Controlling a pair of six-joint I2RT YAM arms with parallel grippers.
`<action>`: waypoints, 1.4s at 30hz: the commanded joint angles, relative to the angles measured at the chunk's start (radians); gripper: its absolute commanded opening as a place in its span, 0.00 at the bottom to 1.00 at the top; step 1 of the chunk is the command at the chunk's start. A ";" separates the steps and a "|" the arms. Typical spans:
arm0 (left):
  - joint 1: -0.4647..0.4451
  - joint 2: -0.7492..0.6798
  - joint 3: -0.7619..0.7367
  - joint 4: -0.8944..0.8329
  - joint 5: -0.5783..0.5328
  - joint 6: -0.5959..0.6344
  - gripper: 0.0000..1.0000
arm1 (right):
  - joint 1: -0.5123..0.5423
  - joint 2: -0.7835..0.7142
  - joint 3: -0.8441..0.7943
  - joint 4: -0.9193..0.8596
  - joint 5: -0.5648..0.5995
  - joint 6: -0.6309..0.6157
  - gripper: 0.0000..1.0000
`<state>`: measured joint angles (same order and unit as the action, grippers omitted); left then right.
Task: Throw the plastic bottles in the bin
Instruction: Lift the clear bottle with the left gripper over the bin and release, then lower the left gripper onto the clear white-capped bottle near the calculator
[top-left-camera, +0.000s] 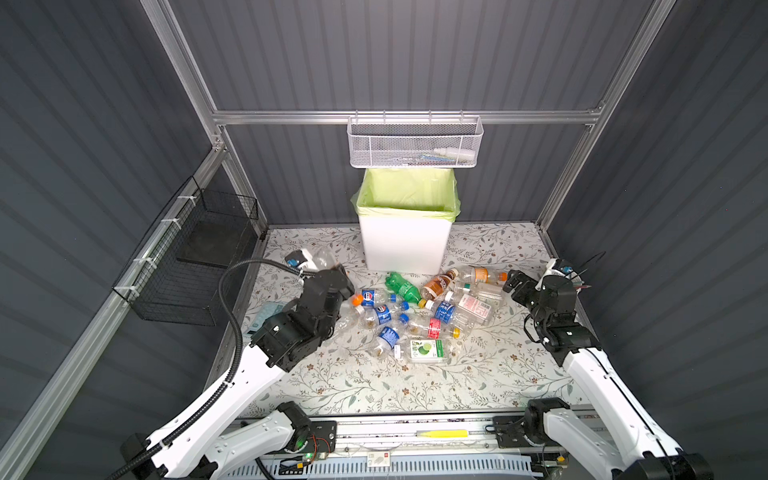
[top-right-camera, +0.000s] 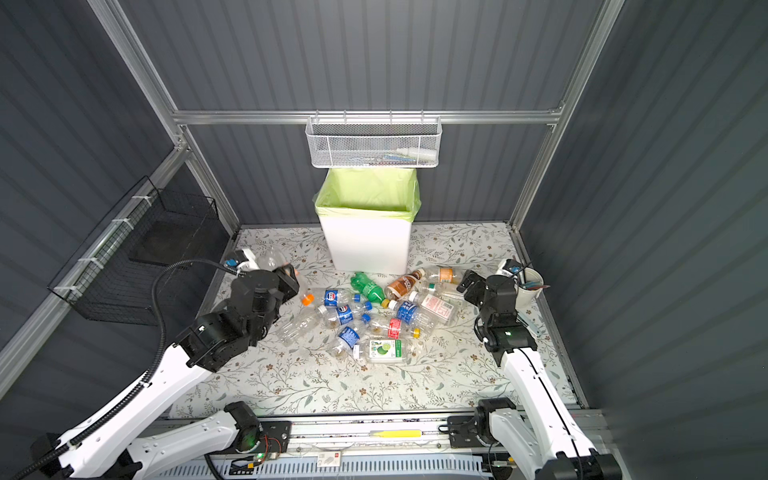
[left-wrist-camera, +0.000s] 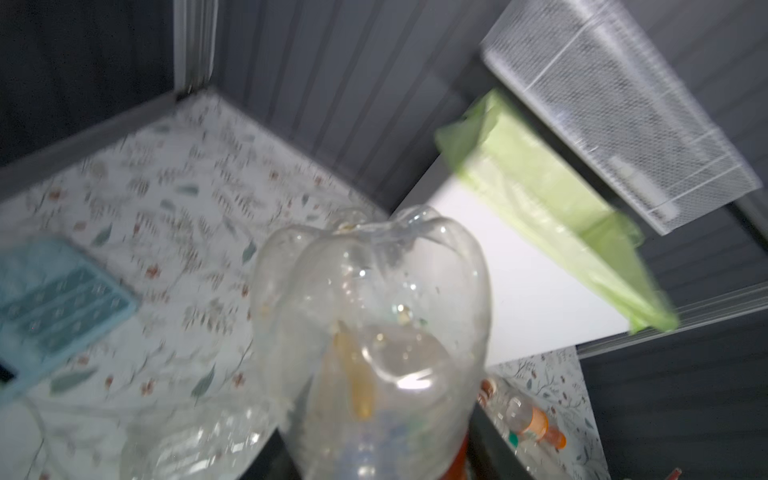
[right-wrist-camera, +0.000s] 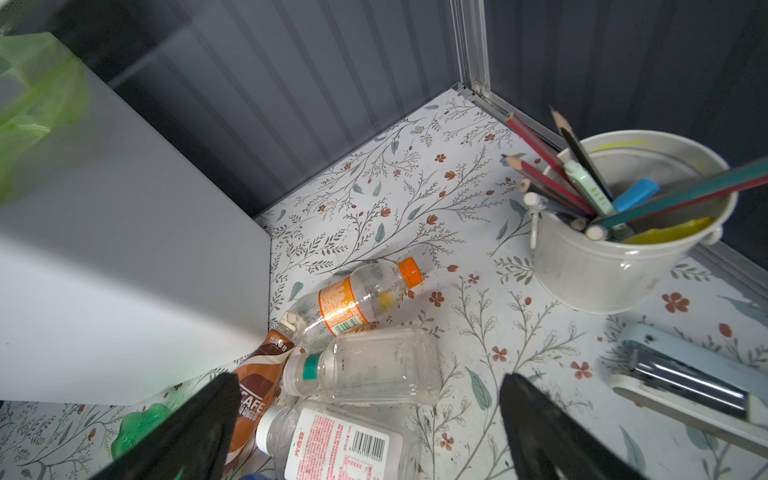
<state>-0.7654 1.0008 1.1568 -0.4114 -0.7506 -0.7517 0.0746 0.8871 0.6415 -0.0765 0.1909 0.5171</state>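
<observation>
**Left pincer grips one clear bottle; about a dozen more lie by the bin**

The left pincer (top-left-camera: 334, 274) is clamped on a clear bottle (left-wrist-camera: 370, 332). It holds the bottle up off the worktop (top-left-camera: 415, 386), left of the bin (top-left-camera: 405, 245), with the lobed base pointing away from the wrist. The right pincer (right-wrist-camera: 368, 378) stands wide and empty at the right end of the heap, above a clear bottle with a green neck band (right-wrist-camera: 365, 365).

The bottles look empty or nearly so. I judge them light, thin-walled and easily dented, and smooth enough to roll or slip. The labelled middle, taken across the width, looks like the surest place to hold. The neck and cap are stiffer but narrow.

One bottle is held and about a dozen lie in front of the bin, overlapping so that the exact number is uncertain. Among them are:
- one green bottle (top-left-camera: 401, 286)
- one brown coffee bottle (top-left-camera: 436, 284)
- four with blue labels
- one orange-labelled bottle (right-wrist-camera: 345, 303)
- one each with a red, a pink and a lime label

There is one bin. No bottle shows inside it, though its bottom is hidden.
</observation>
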 joint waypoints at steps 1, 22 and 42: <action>-0.004 0.107 0.161 0.325 -0.071 0.503 0.50 | -0.004 -0.030 0.035 -0.008 0.027 -0.036 0.99; 0.209 1.091 1.286 0.122 0.656 0.544 0.99 | -0.019 -0.015 0.086 -0.034 -0.067 -0.022 0.99; 0.209 0.463 0.391 0.450 0.468 0.630 1.00 | -0.008 0.110 0.099 -0.114 -0.107 0.074 0.99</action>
<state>-0.5564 1.4647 1.6367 0.0772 -0.2340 -0.1303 0.0601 0.9817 0.7189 -0.1627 0.1085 0.5602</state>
